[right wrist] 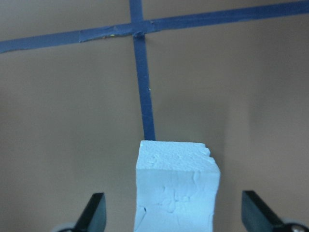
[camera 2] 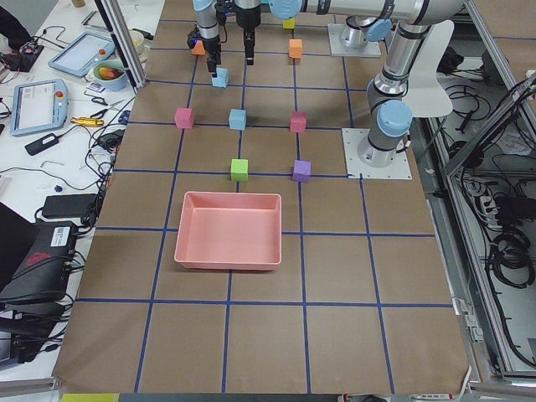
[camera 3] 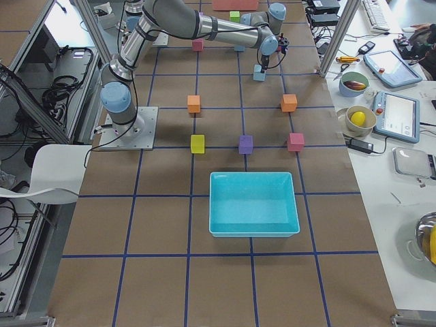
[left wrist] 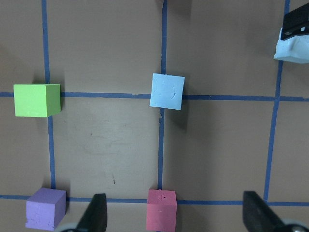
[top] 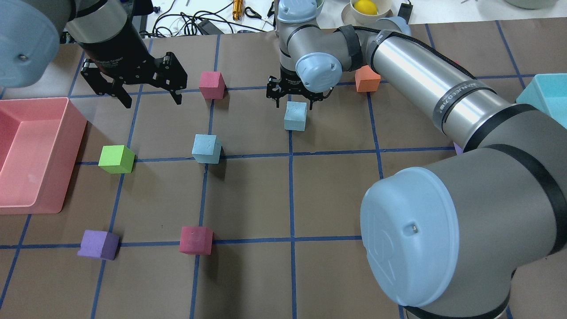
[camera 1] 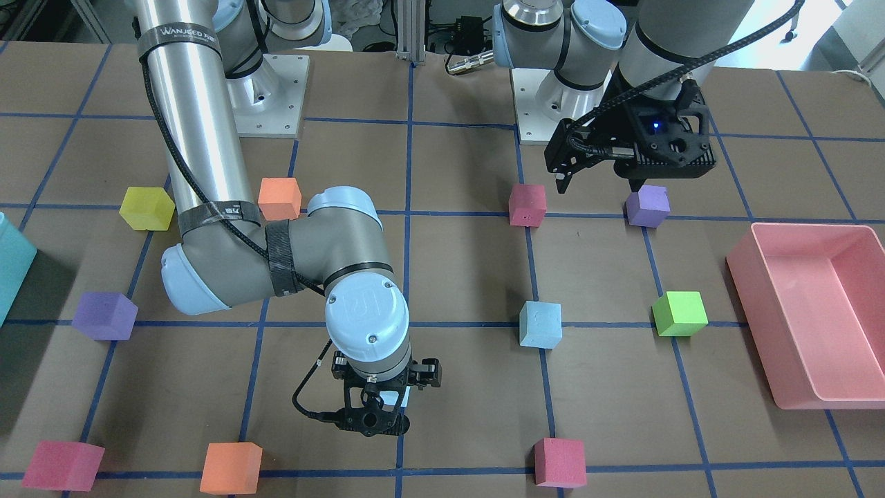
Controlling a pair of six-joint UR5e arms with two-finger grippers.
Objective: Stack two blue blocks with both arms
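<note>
One pale blue block (top: pixel 295 116) sits on the table under my right gripper (top: pixel 293 105). In the right wrist view the block (right wrist: pixel 176 188) lies between the gripper's fingers (right wrist: pixel 96 212), which stand wide apart and do not touch it. In the front-facing view my right gripper (camera 1: pixel 377 415) hides nearly all of that block. The other blue block (top: pixel 207 149) stands alone on a tape line, also seen in the front-facing view (camera 1: pixel 540 324) and the left wrist view (left wrist: pixel 167 91). My left gripper (top: pixel 152 102) hovers open and empty, up and left of that block in the overhead view.
A pink bin (top: pixel 73 146) stands at the table's left end in the overhead view and a teal bin (top: pixel 545 93) at the right. A green cube (top: pixel 116 159), three red cubes (top: pixel 211 85) (top: pixel 196 240), two purple cubes, two orange cubes and a yellow cube lie around.
</note>
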